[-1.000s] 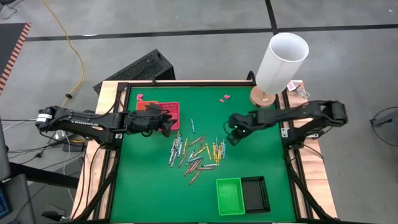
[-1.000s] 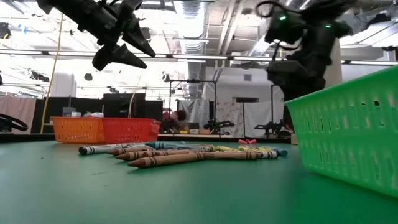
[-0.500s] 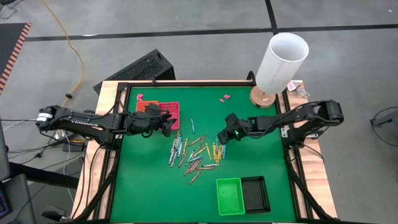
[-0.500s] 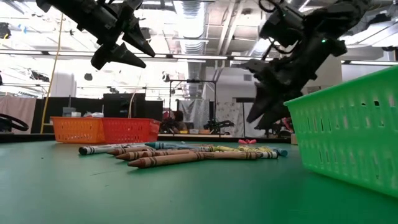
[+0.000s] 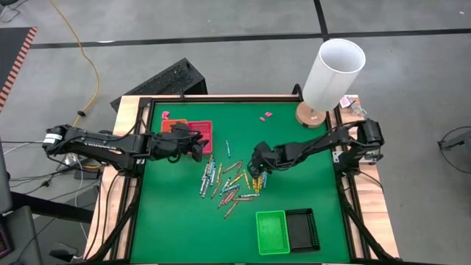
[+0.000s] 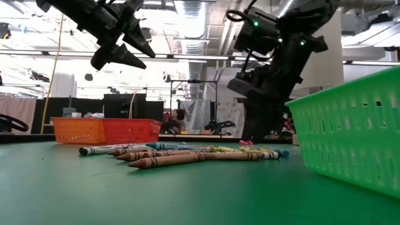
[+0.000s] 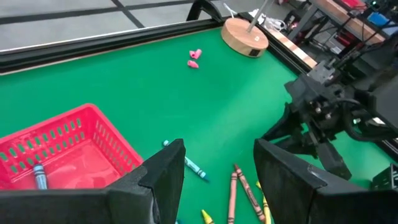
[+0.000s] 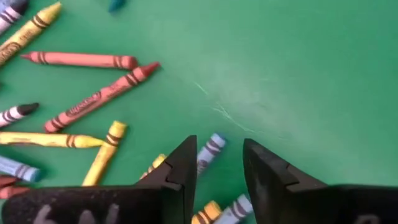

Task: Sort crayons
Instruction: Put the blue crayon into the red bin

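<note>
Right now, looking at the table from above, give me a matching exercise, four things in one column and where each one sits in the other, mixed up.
Things:
1. red basket
2. green basket
3. crayons
4. white tube

Places:
A. near edge, beside the black basket
B. scattered mid-table
C. on a wooden base at the far right corner
D. far left, by the left gripper

Pairs: 1-D, 2-A, 3-B, 4-C
</note>
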You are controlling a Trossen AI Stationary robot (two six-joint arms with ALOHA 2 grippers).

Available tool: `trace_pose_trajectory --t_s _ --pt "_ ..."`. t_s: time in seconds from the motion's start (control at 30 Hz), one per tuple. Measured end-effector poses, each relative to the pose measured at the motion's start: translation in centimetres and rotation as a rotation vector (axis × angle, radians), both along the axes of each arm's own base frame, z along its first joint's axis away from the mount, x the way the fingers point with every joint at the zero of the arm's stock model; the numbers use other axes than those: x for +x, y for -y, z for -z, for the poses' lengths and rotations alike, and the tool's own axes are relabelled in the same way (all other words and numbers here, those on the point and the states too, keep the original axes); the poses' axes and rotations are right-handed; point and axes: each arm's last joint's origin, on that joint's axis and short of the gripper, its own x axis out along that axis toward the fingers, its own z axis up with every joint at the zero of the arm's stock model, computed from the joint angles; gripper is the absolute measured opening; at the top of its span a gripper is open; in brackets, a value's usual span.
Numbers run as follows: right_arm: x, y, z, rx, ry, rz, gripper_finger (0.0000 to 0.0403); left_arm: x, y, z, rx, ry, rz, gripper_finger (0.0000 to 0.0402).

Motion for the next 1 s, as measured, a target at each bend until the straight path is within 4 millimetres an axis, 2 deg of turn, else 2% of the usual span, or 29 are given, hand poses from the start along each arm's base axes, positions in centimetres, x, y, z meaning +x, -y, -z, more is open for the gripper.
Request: trace_pose_trajectory --t_s 0.8,1.0 --pt "-0.19 -0.2 0.14 -0.012 0.003 0.051 0.0118 0.0 -0.04 -0.07 0.008 0.007 -0.016 0.0181" --pt "-0.13 -0.8 0.07 -0.029 0.019 0.051 0.0118 0.0 -0.04 -0.07 0.008 0.007 -0.017 0.0181"
